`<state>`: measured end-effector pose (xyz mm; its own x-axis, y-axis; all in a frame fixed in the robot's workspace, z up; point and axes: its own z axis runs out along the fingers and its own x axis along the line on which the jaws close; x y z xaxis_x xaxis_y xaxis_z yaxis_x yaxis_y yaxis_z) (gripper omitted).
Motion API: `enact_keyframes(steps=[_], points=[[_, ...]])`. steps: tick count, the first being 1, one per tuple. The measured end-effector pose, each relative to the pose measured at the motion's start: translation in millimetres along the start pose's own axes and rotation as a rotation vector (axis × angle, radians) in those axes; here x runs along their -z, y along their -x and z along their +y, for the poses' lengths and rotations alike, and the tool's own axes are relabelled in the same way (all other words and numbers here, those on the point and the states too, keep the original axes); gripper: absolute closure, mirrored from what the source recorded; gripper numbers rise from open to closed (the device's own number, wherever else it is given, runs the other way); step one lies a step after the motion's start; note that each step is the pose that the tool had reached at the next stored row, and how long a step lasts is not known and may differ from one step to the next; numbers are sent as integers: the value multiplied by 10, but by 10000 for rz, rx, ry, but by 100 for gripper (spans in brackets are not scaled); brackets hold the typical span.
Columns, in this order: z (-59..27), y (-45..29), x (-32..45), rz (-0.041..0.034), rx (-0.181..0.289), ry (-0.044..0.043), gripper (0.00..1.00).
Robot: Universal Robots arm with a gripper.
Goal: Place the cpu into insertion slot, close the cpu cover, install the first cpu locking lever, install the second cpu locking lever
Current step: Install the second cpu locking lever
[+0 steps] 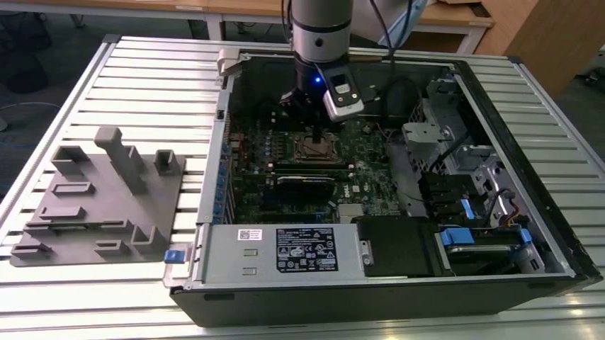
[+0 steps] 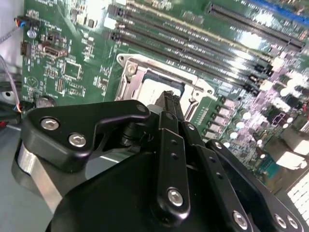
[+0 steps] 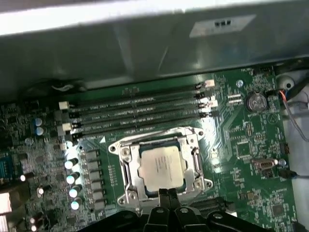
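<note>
- At the near edge of the counter (image 1: 113, 297): an open case (image 1: 378, 301), laid flat with its side panel off, likely to give reach from straight above.
- Just inside the near wall: a grey power supply (image 1: 283, 248), well apart from the work.
- On the exterior view's left, beside the case: a grey fixture (image 1: 104, 198) with upright pegs and pockets, apparently for parking parts.
- Further in, on the green board (image 1: 251, 191): the slot (image 1: 317, 149), near the board's middle and right under the arm.
- In the slot: the cpu (image 3: 161, 166), seated flat and square, pale top up, as needed for clamping from above.
- Over it: the cover (image 3: 159, 140), apparently down and level, framing the chip through its window in the first wrist view. Side levers too hard to judge as latched or free.
- At the slot's edge: the tool (image 3: 166, 194), fingers pressed together with nothing seen between them. Tip low and close to the frame's rim, a pose better suited to pushing or hooking than to carrying. Contact with the metal impossible to confirm.
- Beyond the slot: long memory slots (image 3: 140, 113), parallel to the frame's far side, clear of the tool.
- Farthest: the arm (image 1: 319, 28), held upright over the case, presumably to keep the tool square to the board and away from the case walls.
</note>
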<state>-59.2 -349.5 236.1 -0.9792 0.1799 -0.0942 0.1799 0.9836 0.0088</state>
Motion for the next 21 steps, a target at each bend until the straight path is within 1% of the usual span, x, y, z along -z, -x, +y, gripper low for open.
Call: enact_keyframes(steps=[3, 9, 16, 21], points=[[-31, 6, 0, 0, 2, -1, 89], [-33, 6, 1, 0, 2, -1, 89], [-33, 11, 48, 0, 2, -1, 89], [-33, 11, 51, 0, 2, 1, 89]])
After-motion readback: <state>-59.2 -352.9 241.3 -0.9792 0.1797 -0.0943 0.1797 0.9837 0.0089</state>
